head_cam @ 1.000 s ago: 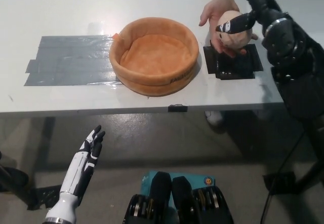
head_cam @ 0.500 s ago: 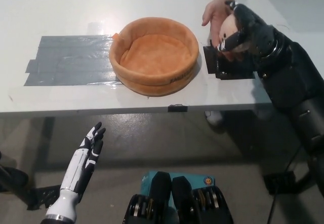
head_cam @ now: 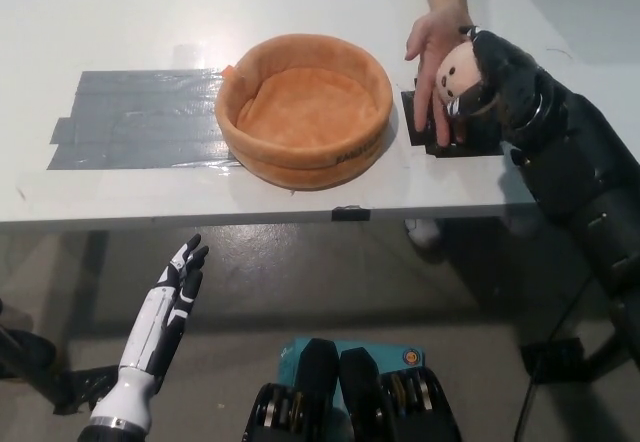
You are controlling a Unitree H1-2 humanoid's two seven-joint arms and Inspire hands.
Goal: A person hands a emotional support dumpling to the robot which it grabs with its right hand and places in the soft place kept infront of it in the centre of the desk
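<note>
My right hand (head_cam: 500, 72) sits over the right end of the desk (head_cam: 120, 22), its black fingers wrapped round the dumpling (head_cam: 459, 68), whose small printed face shows toward the camera. A person's hand (head_cam: 432, 57) lies open against the dumpling's left side, still touching it, with the forearm running off the top of the picture. Beneath both I see a black patch (head_cam: 422, 137) on the desk surface, close to the front edge and near the right corner. The soft orange basket (head_cam: 300, 157) stands in the middle of the desk, just left of the black patch, with a narrow strip of bare white desk between the two; its hollow lies open from above, and its front wall comes near the desk's front edge. Left of the basket, grey tape (head_cam: 140, 117) lies flat, touching the basket's side. My left hand (head_cam: 175, 292) hangs below the desk's front edge at lower left, fingers straight and apart, holding nothing.
</note>
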